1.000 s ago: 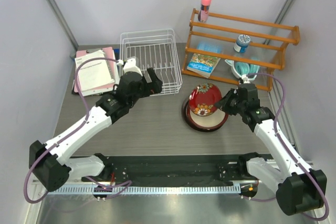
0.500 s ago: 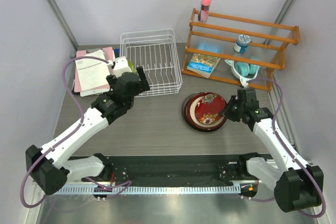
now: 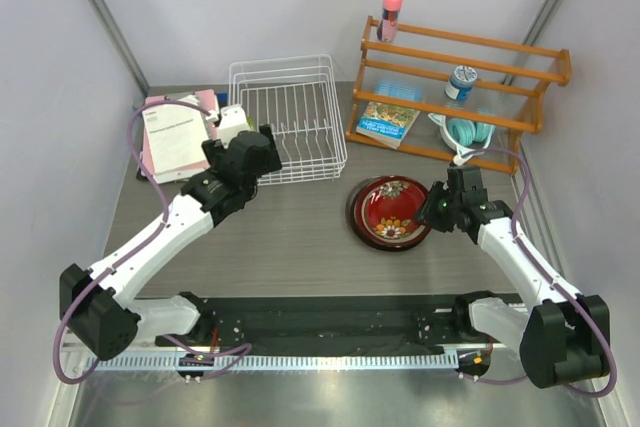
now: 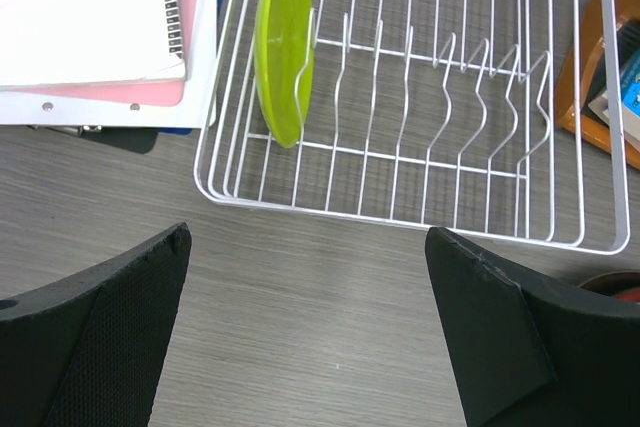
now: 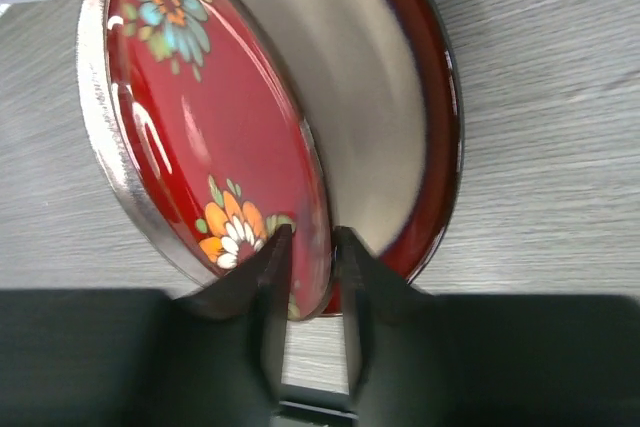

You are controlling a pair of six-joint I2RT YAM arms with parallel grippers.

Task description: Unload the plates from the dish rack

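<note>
The white wire dish rack (image 3: 300, 97) stands at the back centre. In the left wrist view the rack (image 4: 400, 219) holds only the lime green plate (image 4: 283, 47), upright in its left slot. My left gripper (image 3: 262, 147) hovers open and empty (image 4: 310, 327) over the table just in front of the rack. My right gripper (image 3: 432, 209) is opening around the rim of the red floral plate (image 5: 200, 137). That plate lies slightly tilted on the dark-red-rimmed cream plate (image 5: 400, 117) on the table (image 3: 388, 212). I cannot make out which plate is the grey-rimmed plate.
An orange-brown wooden shelf rack (image 3: 460, 77) stands at the back right with a book (image 3: 388, 119), a jar (image 3: 461, 79) and a pink bottle (image 3: 391, 2). Notebooks (image 3: 180, 137) lie left of the dish rack. Grey walls close in on both sides.
My right gripper has lowered the red floral plate from a steep tilt to almost flat on the stack. My left arm has swung left to the rack's front-left corner.
</note>
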